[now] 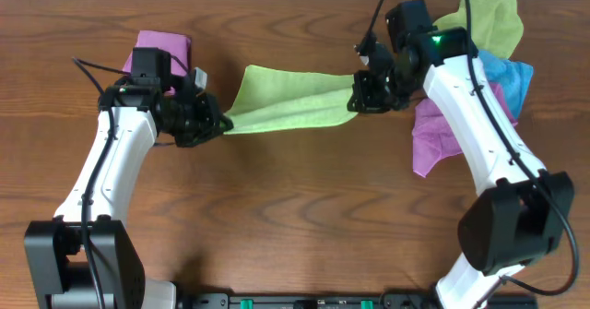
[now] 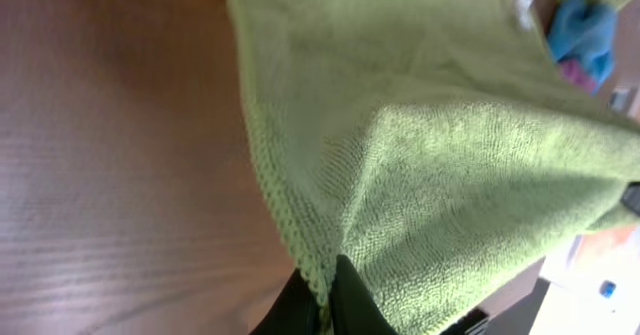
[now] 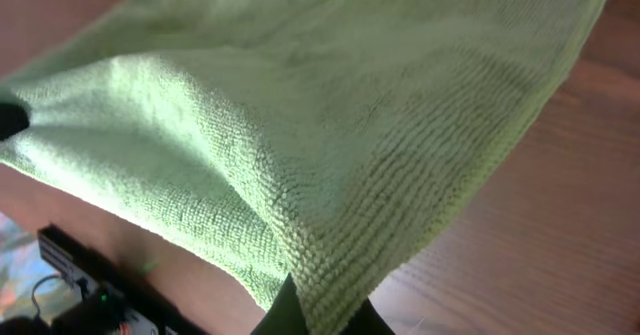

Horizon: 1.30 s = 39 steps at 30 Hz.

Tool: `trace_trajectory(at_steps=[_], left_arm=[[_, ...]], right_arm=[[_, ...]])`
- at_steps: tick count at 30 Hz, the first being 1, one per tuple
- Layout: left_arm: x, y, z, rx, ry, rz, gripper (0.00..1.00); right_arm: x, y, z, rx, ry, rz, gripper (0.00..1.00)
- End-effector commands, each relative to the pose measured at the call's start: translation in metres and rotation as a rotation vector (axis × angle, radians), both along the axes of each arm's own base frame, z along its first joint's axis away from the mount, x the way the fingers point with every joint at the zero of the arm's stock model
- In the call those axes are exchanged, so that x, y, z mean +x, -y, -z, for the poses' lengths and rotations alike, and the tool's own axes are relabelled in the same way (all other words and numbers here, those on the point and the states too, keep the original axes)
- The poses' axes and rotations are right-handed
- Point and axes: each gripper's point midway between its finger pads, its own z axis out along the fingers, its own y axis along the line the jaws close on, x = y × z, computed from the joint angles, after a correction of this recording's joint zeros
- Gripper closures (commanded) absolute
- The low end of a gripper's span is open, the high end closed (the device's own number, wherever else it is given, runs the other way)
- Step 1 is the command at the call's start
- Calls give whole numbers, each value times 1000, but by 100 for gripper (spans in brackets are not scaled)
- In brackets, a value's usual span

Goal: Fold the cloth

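The light lime-green cloth (image 1: pixel 286 99) hangs stretched between my two grippers above the wooden table. My left gripper (image 1: pixel 219 123) is shut on its left corner. My right gripper (image 1: pixel 358 95) is shut on its right end. In the left wrist view the cloth (image 2: pixel 430 145) fills most of the frame, its hem pinched between the dark fingers (image 2: pixel 325 300). In the right wrist view the cloth (image 3: pixel 320 115) spreads away from the fingers (image 3: pixel 320 310), which pinch its edge.
A purple cloth (image 1: pixel 162 51) lies behind the left arm. At the back right lies a pile: an olive-yellow-green cloth (image 1: pixel 493 21), a blue cloth (image 1: pixel 512 78) and a purple cloth (image 1: pixel 431 136). The wooden table (image 1: pixel 295 207) stretches in front.
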Motion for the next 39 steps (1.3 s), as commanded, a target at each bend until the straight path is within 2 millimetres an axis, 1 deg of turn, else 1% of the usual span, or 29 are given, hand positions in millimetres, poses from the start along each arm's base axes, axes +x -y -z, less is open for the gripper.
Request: trace_trajectory(at_steps=[1,2,4,6,9,11,14,18,21,23,24,27,30,32,35,37,39], left_arm=[[-12,0,15,51,-17,54,94],[-20,4,22,52,-43,67,94],[-41,10,43,61,-105,92,94],[-55,10,56,69,-147,102,94],[-71,10,69,70,-193,106,94],[-80,9,76,71,-221,107,94],[-92,9,83,68,-256,108,94],[-94,9,83,68,-263,108,94],[-94,11,81,51,-261,109,94],[-92,13,79,40,-256,97,94],[-90,13,79,37,-251,95,94],[-84,17,76,6,-231,84,94],[-75,20,74,-14,-210,60,94],[-68,22,73,-25,-193,38,94],[-38,22,69,-42,-121,-54,94],[-8,24,59,-78,-30,-124,94],[12,23,51,-91,39,-169,94]], right_arm=[[-12,-6,7,-24,-8,-57,98],[-18,-7,14,-30,-30,-64,98],[-37,-5,38,-49,-104,-76,99],[-52,-3,57,-62,-152,-82,98],[-68,0,78,-70,-199,-85,99],[-77,3,87,-78,-230,-86,98],[-90,6,95,-89,-266,-89,99],[-106,13,103,-110,-295,-76,98],[-118,21,104,-140,-299,-46,99],[-122,23,98,-132,-277,-25,98],[-120,22,95,-127,-261,-11,99],[-107,20,86,-111,-182,31,98],[-96,20,87,-118,-138,46,98],[-87,25,89,-147,-114,90,98],[-70,31,90,-180,-48,138,98],[-56,33,89,-196,9,162,98],[-41,34,86,-200,70,178,98]])
